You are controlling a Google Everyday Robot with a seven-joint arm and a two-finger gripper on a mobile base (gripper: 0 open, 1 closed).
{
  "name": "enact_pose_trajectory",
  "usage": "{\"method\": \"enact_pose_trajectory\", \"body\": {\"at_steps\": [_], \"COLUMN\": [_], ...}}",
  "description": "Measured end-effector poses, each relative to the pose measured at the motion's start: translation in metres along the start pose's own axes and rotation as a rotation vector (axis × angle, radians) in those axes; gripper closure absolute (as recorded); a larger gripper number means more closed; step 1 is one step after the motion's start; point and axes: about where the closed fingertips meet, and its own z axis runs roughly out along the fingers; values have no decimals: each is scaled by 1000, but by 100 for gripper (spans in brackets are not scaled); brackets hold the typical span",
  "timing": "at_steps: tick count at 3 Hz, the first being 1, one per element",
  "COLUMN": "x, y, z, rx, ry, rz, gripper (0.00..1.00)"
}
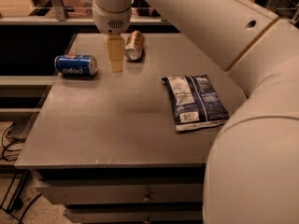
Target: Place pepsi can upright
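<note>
The pincer [115, 55], apart or together I cannot tell, hangs near the toppled pepsi can [76, 65] and could nudge it rolling off the bench [117, 125].

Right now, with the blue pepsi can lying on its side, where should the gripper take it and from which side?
Take the small blue aluminium pepsi can across the middle of its round body, from above. It lies on its side, axis across the view, silver end toward the gripper, which hangs just beside it. A mid-body hold should let it tip upright.
</note>
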Motion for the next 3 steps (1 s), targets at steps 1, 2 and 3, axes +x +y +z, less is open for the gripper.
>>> {"method": "enact_pose_trajectory", "body": {"at_steps": [1,2,3], "x": [-8,-24,-56], "y": [-24,-44,-62], "z": [20,44,62], "rx": [-10,-30,-37], "ry": [20,34,33], "rz": [-36,-62,-86], "gripper": [0,0,0]}}
